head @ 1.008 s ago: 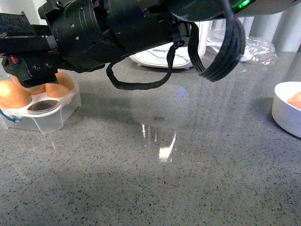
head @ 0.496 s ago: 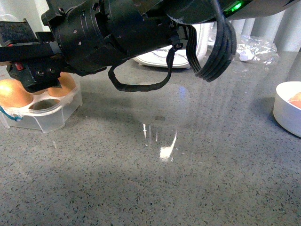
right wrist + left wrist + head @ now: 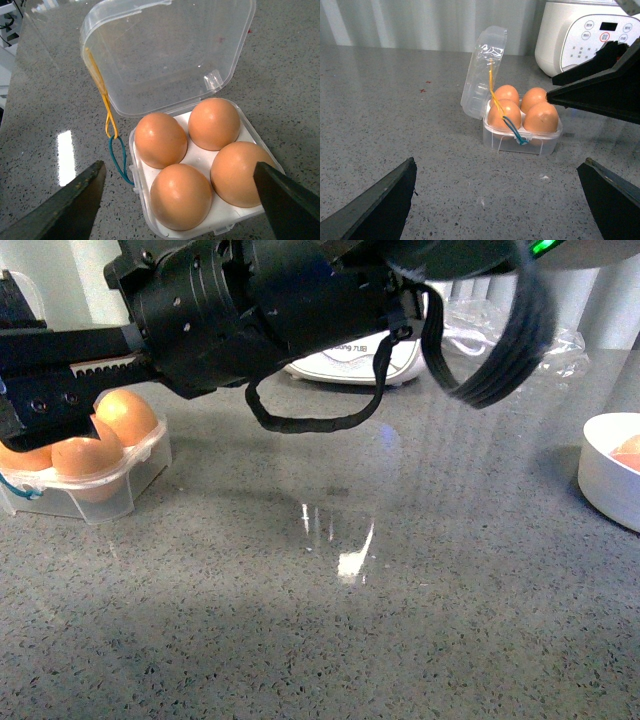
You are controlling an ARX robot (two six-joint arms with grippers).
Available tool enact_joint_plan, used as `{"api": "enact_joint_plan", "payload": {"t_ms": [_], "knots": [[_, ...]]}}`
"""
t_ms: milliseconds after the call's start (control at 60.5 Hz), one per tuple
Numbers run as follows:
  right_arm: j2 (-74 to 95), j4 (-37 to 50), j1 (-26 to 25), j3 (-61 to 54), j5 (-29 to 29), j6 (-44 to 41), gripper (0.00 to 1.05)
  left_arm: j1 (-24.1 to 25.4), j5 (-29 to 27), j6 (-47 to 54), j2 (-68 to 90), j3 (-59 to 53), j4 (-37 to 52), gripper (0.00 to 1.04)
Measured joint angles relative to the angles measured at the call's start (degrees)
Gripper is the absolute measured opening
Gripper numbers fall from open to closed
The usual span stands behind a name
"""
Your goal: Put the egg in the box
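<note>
The clear plastic box [image 3: 95,495] stands open at the far left of the counter, its lid [image 3: 170,55] tipped back and a blue-yellow tag [image 3: 114,145] at its side. Every cell holds an orange-brown egg; the near one in the front view is the egg [image 3: 85,455]. My right gripper [image 3: 30,390] hovers just above the box, open and empty, with its fingers spread wider than the eggs [image 3: 178,167]. My left gripper [image 3: 498,161] is open and empty, low over the counter a little way from the box [image 3: 522,140].
A round white bowl [image 3: 610,480] holding another brown egg [image 3: 628,452] sits at the right edge. A white rice cooker [image 3: 345,365] stands at the back, behind the right arm, beside a crumpled clear bag [image 3: 520,340].
The box's near cell was empty and now holds an egg. My right gripper has shifted a little over the box and its fingers stand free of the eggs.
</note>
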State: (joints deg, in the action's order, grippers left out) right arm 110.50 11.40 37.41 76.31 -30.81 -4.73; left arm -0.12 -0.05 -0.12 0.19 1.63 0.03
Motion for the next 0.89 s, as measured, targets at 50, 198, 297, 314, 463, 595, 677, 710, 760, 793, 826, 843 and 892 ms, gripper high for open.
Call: {"api": "enact_joint_plan", "payload": {"t_ms": [50, 198, 297, 314, 463, 595, 677, 710, 760, 793, 826, 843, 892], "knots": [[-0.8, 0.2, -0.3, -0.4, -0.2, 0.0, 0.98, 0.0, 0.0, 0.0, 0.0, 0.0, 0.0, 0.98], [-4.7, 2.4, -2.1, -3.3, -0.1, 0.6, 0.98, 0.0, 0.0, 0.0, 0.0, 0.0, 0.0, 0.98], [-8.9, 4.4, -4.6, -6.9, 1.1, 1.7, 0.98, 0.0, 0.0, 0.0, 0.0, 0.0, 0.0, 0.98], [-9.8, 4.7, -5.2, -7.6, 1.5, 2.0, 0.98, 0.0, 0.0, 0.0, 0.0, 0.0, 0.0, 0.98], [-20.1, 6.7, -13.0, -17.0, 7.4, 6.3, 0.98, 0.0, 0.0, 0.0, 0.0, 0.0, 0.0, 0.98], [-29.3, 5.3, -19.1, -24.3, 11.9, 9.2, 0.98, 0.0, 0.0, 0.0, 0.0, 0.0, 0.0, 0.98], [-36.4, 3.2, -23.9, -28.7, 13.4, 11.2, 0.98, 0.0, 0.0, 0.0, 0.0, 0.0, 0.0, 0.98], [-39.2, 2.4, -25.9, -30.4, 13.4, 12.1, 0.98, 0.0, 0.0, 0.0, 0.0, 0.0, 0.0, 0.98], [-43.6, 1.3, -29.3, -33.1, 13.6, 13.0, 0.98, 0.0, 0.0, 0.0, 0.0, 0.0, 0.0, 0.98], [-46.2, 0.6, -31.3, -34.6, 14.2, 13.3, 0.98, 0.0, 0.0, 0.0, 0.0, 0.0, 0.0, 0.98], [-48.6, 0.1, -33.3, -36.0, 14.9, 13.1, 0.98, 0.0, 0.0, 0.0, 0.0, 0.0, 0.0, 0.98], [-50.2, -0.2, -34.7, -36.9, 15.3, 12.8, 0.98, 0.0, 0.0, 0.0, 0.0, 0.0, 0.0, 0.98], [-53.8, -0.9, -38.1, -38.6, 15.9, 12.4, 0.98, 0.0, 0.0, 0.0, 0.0, 0.0, 0.0, 0.98]]}}
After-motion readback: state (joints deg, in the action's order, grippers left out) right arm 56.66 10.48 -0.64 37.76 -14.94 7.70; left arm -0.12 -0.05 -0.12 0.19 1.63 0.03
